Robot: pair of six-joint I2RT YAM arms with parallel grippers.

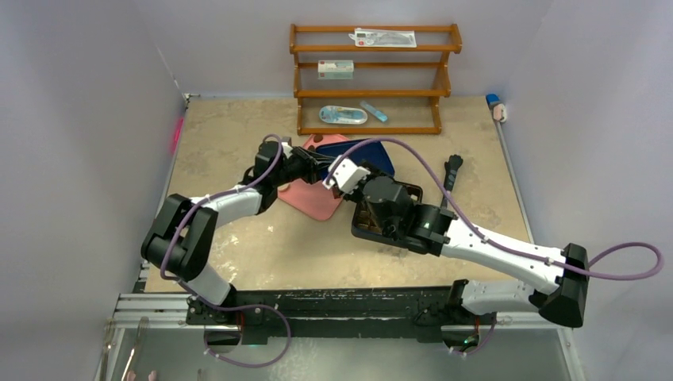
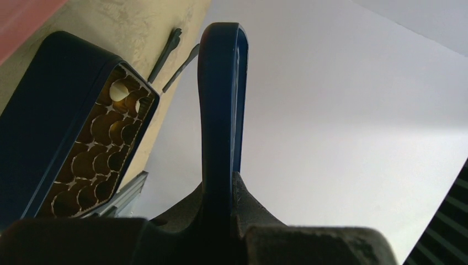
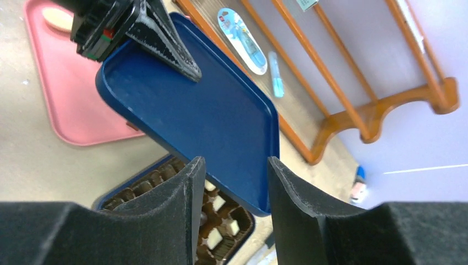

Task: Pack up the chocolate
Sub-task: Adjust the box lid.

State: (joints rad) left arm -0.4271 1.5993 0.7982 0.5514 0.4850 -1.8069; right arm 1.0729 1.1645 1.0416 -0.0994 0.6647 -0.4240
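Blue lid [image 3: 221, 121] pinched in left fingers [image 3: 165, 49], hiding box [image 3: 129, 193] of chocolate [image 3: 214, 238]; right fingers [image 3: 179, 215] spread; pink tray [image 3: 66, 105] beside.

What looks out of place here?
The blue lid hangs tilted in the air, pinched at one edge by the left gripper, close to the open box. Nothing looks spilled or broken.

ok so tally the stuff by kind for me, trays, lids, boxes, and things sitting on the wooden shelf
pink tray: 1
blue lid: 1
chocolate box: 1
items on the wooden shelf: 4
total: 7
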